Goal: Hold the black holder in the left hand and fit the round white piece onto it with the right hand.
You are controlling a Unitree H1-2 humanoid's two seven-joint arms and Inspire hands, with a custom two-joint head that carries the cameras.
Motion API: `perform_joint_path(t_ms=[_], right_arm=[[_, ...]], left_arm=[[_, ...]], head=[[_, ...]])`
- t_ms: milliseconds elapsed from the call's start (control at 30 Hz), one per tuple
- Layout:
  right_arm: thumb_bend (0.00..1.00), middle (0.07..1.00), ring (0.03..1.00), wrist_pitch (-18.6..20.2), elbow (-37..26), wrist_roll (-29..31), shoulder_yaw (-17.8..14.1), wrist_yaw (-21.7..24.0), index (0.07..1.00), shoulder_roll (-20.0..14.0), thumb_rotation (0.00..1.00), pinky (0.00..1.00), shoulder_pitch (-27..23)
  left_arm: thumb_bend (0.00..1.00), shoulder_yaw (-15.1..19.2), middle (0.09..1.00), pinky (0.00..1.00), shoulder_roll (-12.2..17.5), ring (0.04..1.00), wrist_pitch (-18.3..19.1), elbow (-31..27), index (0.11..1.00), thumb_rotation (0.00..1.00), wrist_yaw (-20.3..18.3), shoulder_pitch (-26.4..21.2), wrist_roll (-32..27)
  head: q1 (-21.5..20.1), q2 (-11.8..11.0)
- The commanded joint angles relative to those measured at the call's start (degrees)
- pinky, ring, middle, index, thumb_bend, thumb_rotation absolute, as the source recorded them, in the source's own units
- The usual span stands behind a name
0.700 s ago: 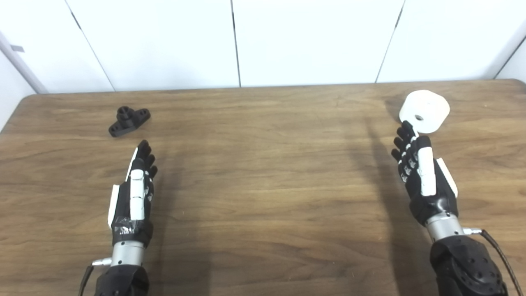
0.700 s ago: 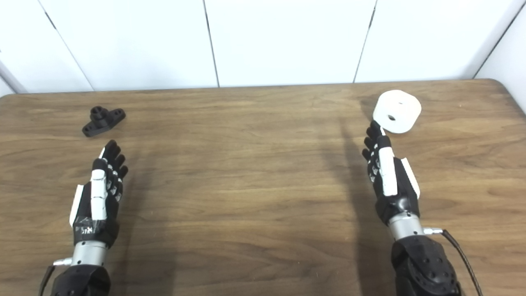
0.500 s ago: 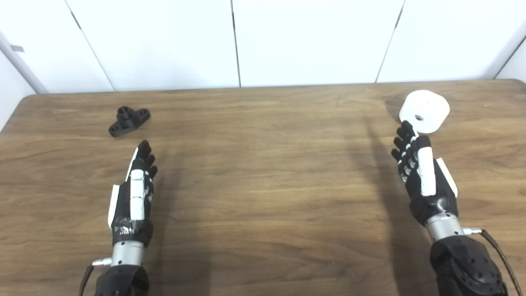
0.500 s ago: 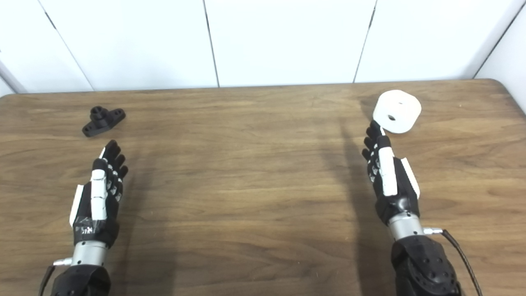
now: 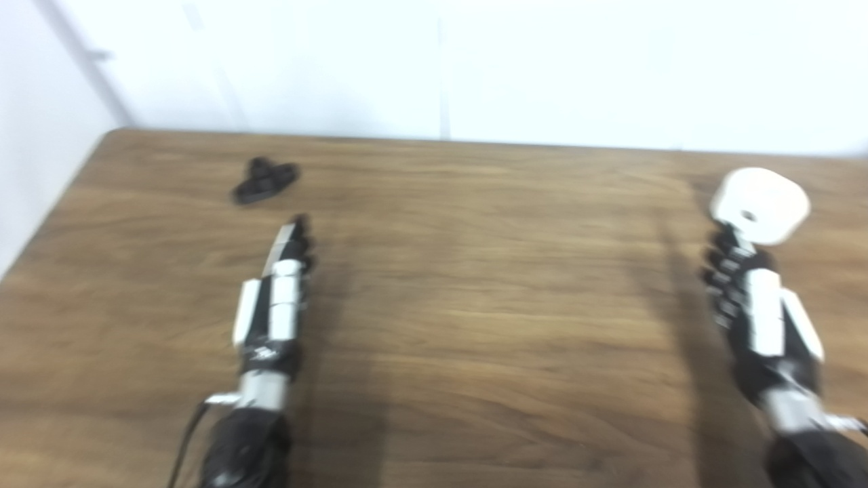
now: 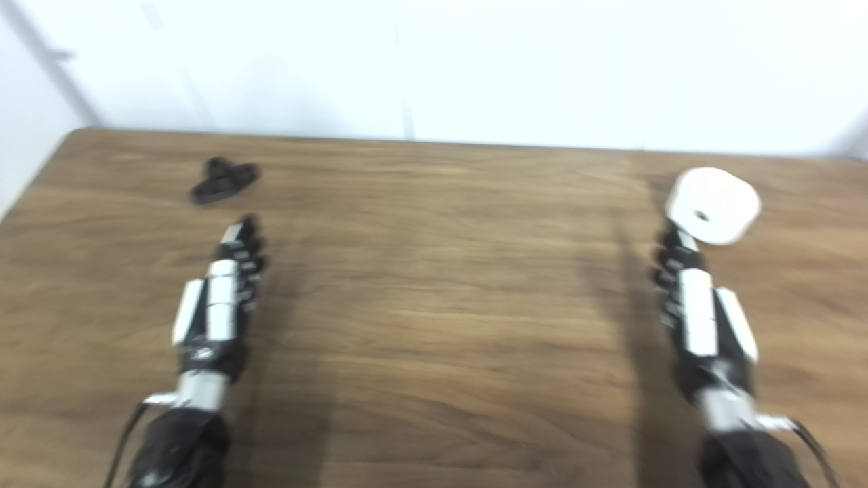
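Observation:
The picture is blurred. The black holder [image 5: 265, 181] lies on the wooden table [image 5: 475, 285] at the far left. My left hand [image 5: 277, 298] is stretched out flat just short of it, open and holding nothing. The round white piece [image 5: 759, 205], with a hole in its face, lies at the far right. My right hand [image 5: 753, 305] is extended with its fingertips just below the white piece, open and empty; whether they touch it I cannot tell.
A white panelled wall [image 5: 475, 68] runs behind the table's far edge. The table's left edge [image 5: 61, 203] shows near the holder. Bare wood lies between my two arms.
The whole picture has shifted to the right and blurred, so the camera has turned left. Both hands and both objects keep the same places relative to each other.

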Motion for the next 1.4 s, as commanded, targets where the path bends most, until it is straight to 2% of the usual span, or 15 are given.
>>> perform_joint_path(t_ms=[0,33,167,300,333,500,633,700,867,1000,1100,1233,1367], right_arm=[[0.56,1.0,1.0,-2.97,-0.3,1.23,-0.42,1.21,1.0,-1.07,1.0,1.0,-0.65],[0.57,1.0,1.0,-3.24,-0.12,1.31,-0.42,1.42,1.0,-1.27,1.0,1.0,-0.59],[0.58,1.0,1.0,-3.49,0.54,1.47,-0.51,1.78,1.0,-1.61,1.0,1.0,-0.62],[0.61,1.0,1.0,-2.74,0.13,1.46,0.03,2.14,1.0,-1.99,1.0,1.0,-0.4],[0.62,1.0,1.0,-2.88,0.11,1.34,0.16,2.21,1.0,-2.04,1.0,1.0,-0.34],[0.67,1.0,1.0,-5.9,2.17,1.2,0.41,3.02,1.0,-1.91,1.0,1.0,-0.29],[0.69,1.0,1.0,-7.71,3.45,1.25,0.51,3.28,1.0,-1.9,1.0,1.0,-0.25],[0.69,1.0,1.0,-8.64,4.17,1.19,0.64,3.46,1.0,-1.97,1.0,1.0,-0.18],[0.69,1.0,1.0,-9.9,5.41,1.0,0.74,3.59,1.0,-1.96,1.0,1.0,-0.11],[0.68,1.0,1.0,-9.82,5.44,1.46,0.58,3.83,1.0,-2.02,1.0,1.0,0.07],[0.68,1.0,1.0,-9.23,5.01,1.53,0.56,3.75,1.0,-1.97,1.0,1.0,0.28],[0.68,1.0,1.0,-8.2,3.85,1.69,0.53,3.53,1.0,-1.86,1.0,1.0,0.77],[0.68,1.0,1.0,-8.34,3.7,2.0,0.48,3.56,1.0,-1.9,1.0,1.0,0.99]], left_arm=[[0.57,-0.58,1.0,1.0,-0.43,1.0,-3.16,0.18,0.976,0.96,0.35,-0.45,0.93],[0.57,-0.77,1.0,1.0,-0.7,1.0,-3.34,0.36,0.976,0.96,0.5,-0.4,1.22],[0.56,-1.41,1.0,1.0,-1.66,1.0,-4.16,1.35,0.977,0.97,1.22,-0.21,2.56],[0.55,-1.75,1.0,1.0,-1.95,1.0,-6.3,3.19,0.976,0.97,1.19,-0.28,2.98],[0.54,-1.79,1.0,1.0,-1.99,1.0,-6.77,3.53,0.975,0.97,1.22,-0.27,3.04],[0.53,-2.23,1.0,1.0,-1.83,1.0,-9.12,5.6,0.98,0.97,1.04,-0.11,2.86],[0.52,-2.43,1.0,1.0,-1.69,1.0,-9.98,6.45,0.985,0.97,1.06,0.0,2.95],[0.52,-2.47,1.0,1.0,-1.7,1.0,-10.34,6.86,0.985,0.97,1.08,0.14,2.83],[0.54,-2.69,1.0,1.0,-1.48,1.0,-10.96,7.18,0.989,0.96,0.96,0.66,3.04],[0.5,-2.92,1.0,1.0,-1.56,1.0,-10.44,6.18,0.992,0.94,1.21,1.18,3.52],[0.53,-3.07,1.0,1.0,-1.37,1.0,-9.28,5.53,0.984,0.9,1.67,1.43,4.84],[0.59,-3.22,1.0,1.0,-0.89,1.0,-8.3,4.51,0.991,0.81,1.86,1.77,6.36],[0.6,-3.26,0.999,1.0,-1.42,1.0,-5.7,2.18,0.974,0.65,4.29,2.07,11.93]], head=[[2.44,-1.92],[2.44,-1.92],[4.51,-4.4],[5.2,-6.73],[5.2,-6.73],[4.8,-9.6],[4.42,-10.58],[3.93,-11.8],[3.33,-12.56],[2.7,-12.07],[2.46,-11.92],[2.08,-11.48],[1.66,-11.39]])
